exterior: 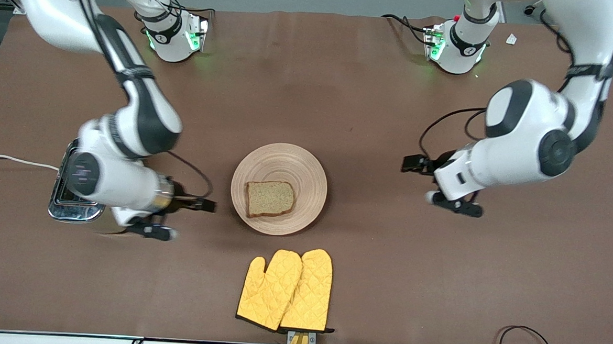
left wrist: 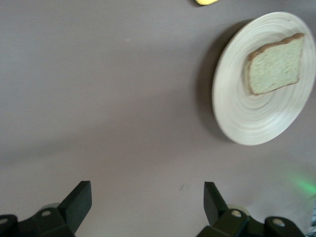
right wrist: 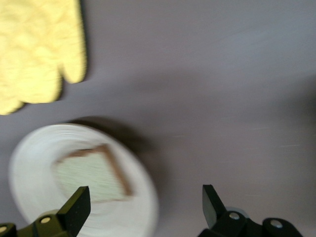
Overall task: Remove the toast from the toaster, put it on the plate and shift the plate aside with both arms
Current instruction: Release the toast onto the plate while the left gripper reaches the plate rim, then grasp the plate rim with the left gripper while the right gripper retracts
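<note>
Toast lies on the plate mid-counter, so plate-moving is next: right pincer at its nine o'clock and left pincer at three, both spread empty, must close in on the rim.

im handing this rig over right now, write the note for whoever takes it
Left gripper: jaws open, empty, over bare table toward the left arm's end, moving.
Right gripper: jaws open, empty, between the toaster and the plate.
Toast lies flat on the plate, mid-table; yellow oven mitts lie nearer the front camera.
Done: toast out and plated.
Left: move the plate aside with both arms.
</note>
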Controlling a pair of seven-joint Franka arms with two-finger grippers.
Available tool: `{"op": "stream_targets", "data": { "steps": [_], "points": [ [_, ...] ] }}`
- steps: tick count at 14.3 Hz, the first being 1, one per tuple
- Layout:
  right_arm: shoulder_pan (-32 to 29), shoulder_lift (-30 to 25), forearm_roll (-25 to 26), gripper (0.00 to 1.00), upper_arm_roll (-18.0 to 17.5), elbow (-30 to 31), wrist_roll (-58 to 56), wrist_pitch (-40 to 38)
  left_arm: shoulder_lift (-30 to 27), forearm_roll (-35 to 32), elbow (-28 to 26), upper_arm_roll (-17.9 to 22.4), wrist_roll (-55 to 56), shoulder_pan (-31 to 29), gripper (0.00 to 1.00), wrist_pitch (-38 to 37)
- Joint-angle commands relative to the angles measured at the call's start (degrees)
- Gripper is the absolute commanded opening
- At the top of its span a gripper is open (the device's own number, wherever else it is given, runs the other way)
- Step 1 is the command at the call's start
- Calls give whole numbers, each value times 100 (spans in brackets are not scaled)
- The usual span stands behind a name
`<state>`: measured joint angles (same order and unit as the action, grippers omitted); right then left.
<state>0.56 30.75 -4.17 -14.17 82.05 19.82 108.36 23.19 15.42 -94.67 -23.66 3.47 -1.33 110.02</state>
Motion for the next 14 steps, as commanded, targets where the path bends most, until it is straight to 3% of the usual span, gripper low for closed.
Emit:
{"op": "stream_targets", "data": {
  "steps": [1, 4, 6, 9, 11, 14],
  "points": [
    [14, -734, 21, 100, 930, 233, -1309, -769, 527, 163, -60, -262, -57, 211, 100, 894],
    [23, -1463, 30, 100, 1697, 364, -2244, -1508, 1177, 181, -87, -402, -83, 519, 88, 1984],
    [31, -1938, 39, 100, 1978, 382, -2587, -1887, 1730, 199, -52, -656, -520, 511, 67, 2653],
    [84, -2746, 328, 100, 2068, 715, -2545, -1968, 2276, 303, -34, -850, -750, 511, 54, 3305],
    [102, -3379, 364, 100, 2068, 1302, -2519, -1706, 2391, 602, -26, -886, -777, 520, 44, 3464],
    [40, -3778, 364, 100, 2085, 1850, -2527, -1422, 2646, 1075, 45, -921, -1215, 485, 42, 3543]
  ]
}}
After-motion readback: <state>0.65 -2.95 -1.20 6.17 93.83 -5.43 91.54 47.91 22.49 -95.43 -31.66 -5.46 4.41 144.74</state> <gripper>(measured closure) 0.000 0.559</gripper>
